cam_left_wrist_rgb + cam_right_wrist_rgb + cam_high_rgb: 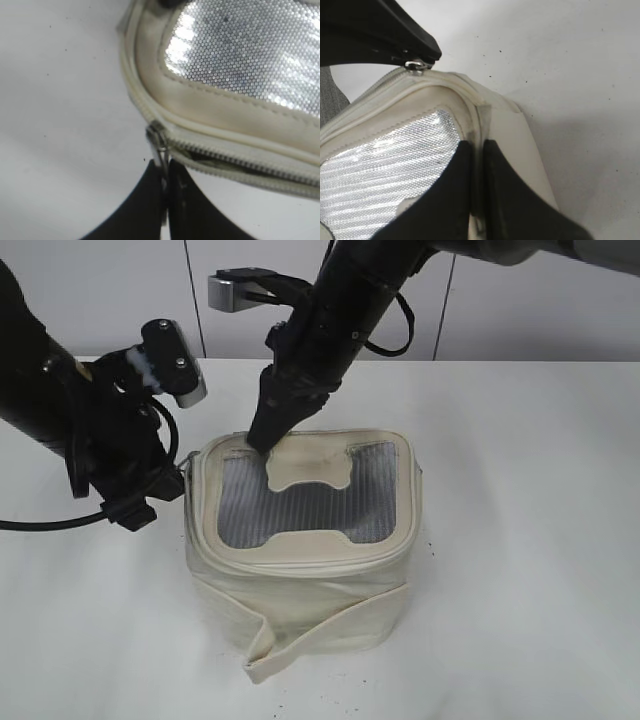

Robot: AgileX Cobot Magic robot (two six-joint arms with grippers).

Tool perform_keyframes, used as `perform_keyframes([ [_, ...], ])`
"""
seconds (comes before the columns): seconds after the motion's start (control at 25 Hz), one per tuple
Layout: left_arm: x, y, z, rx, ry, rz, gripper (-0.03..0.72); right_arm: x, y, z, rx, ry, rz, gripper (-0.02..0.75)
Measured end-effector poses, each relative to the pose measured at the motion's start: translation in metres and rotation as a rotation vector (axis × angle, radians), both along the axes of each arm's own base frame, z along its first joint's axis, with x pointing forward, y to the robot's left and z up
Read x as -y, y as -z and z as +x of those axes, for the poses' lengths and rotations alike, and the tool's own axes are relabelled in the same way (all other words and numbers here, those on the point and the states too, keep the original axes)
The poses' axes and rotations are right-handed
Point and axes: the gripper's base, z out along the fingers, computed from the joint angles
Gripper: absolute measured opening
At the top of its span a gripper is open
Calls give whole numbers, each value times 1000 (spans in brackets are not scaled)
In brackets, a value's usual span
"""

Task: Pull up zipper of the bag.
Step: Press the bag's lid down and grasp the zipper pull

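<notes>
The cream-white bag (300,585) stands on the table, its grey mesh top panel (300,505) facing up. My left gripper (182,472) is at the bag's left top corner. In the left wrist view its jaws (165,167) are shut on a silver zipper pull (159,142). The zipper (235,161) gapes slightly to the right of the pull and looks closed beyond it round the corner. My right gripper (262,440) comes down from behind onto the back left rim. In the right wrist view its jaws (478,146) are shut on the bag's rim (475,112). The pull also shows there (415,65).
A loose cream strap (300,640) hangs across the bag's front and trails onto the white table (520,540). The left arm's black body and cable (60,525) lie to the left of the bag. A pale wall stands behind the table.
</notes>
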Motion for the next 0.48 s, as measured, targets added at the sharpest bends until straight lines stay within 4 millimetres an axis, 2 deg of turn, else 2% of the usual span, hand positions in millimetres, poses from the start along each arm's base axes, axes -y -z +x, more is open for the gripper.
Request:
perform_keyframes([
  [0.48, -3, -13, -16, -148, -148, -58, -2, -8, -6, -1, 8, 10, 9, 35],
])
